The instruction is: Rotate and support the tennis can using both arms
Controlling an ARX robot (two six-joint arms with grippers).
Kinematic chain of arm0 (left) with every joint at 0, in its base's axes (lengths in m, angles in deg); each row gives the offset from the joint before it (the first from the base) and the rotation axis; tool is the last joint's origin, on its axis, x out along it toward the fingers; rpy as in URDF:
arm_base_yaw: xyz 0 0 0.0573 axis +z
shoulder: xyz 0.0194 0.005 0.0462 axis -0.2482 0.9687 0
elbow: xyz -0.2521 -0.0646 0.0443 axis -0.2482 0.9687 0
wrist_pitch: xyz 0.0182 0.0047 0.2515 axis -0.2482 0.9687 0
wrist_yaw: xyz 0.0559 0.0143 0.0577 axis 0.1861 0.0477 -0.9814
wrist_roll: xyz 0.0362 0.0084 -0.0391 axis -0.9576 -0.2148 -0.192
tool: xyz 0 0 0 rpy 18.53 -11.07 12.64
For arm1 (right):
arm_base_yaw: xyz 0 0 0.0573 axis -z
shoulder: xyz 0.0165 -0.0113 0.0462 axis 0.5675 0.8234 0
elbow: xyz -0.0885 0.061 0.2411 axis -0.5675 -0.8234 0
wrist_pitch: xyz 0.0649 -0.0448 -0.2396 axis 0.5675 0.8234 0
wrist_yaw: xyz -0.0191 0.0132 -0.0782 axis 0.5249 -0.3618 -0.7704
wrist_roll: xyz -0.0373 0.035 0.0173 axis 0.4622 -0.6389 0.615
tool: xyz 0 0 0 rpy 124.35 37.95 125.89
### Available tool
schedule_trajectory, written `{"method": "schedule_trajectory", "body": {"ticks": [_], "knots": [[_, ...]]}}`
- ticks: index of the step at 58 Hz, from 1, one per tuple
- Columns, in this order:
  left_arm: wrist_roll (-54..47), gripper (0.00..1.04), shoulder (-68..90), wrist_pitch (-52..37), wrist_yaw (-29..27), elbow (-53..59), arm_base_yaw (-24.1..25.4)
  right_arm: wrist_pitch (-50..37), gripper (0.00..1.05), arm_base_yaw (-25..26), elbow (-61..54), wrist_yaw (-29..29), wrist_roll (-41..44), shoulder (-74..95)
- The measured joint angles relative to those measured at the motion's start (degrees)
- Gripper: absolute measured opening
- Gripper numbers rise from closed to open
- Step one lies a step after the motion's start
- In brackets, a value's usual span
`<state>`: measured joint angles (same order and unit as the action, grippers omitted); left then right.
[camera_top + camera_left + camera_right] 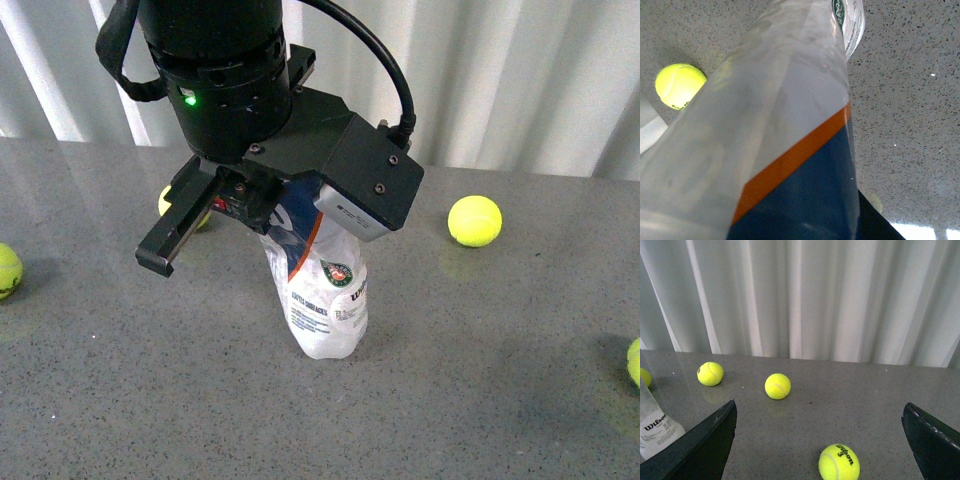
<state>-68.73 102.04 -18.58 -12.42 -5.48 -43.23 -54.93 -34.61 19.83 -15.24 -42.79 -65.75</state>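
Nearest the front camera, the left gripper [200, 228] hung over the top of the tennis can [325, 295]. One black finger jutted clear to the side, and I could not tell whether the jaws pinched the tube or only cradled it. The can stood tilted, its lower end on the grey surface [480, 380] and its upper end hidden under the wrist.

It looked empty, so probably light. Its thin, clear plastic wall was likely slick and easy to dent. A gentle hold on the labelled middle, with support near the stiffer ends, seemed safest.

The label was white with small print low down, and navy with an orange stripe higher up.

The right gripper [818, 415] waited with jaws spread wide and nothing between them. Beyond lay a tennis ball [474, 220], then a pale curtain [500, 70].
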Motion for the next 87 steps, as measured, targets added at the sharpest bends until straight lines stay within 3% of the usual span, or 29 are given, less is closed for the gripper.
{"method": "schedule_trajectory", "body": {"ticks": [24,41,54,87], "knots": [[-0.09,0.04,1.33,-1.16,1.22,1.44,-0.74,0.0,0.98,0.0,0.0,0.0,0.0,0.0],[0.46,0.5,1.77,-2.73,2.51,1.46,-1.2,0.0,0.98,0.0,0.0,-0.02,0.0,0.0],[2.78,0.99,1.36,-2.45,4.26,1.46,-1.38,0.0,0.98,0.0,0.0,0.0,0.0,0.0],[11.78,0.98,-14.16,0.0,16.72,1.33,-6.86,0.0,0.98,0.0,0.0,0.0,0.0,0.0]]}}
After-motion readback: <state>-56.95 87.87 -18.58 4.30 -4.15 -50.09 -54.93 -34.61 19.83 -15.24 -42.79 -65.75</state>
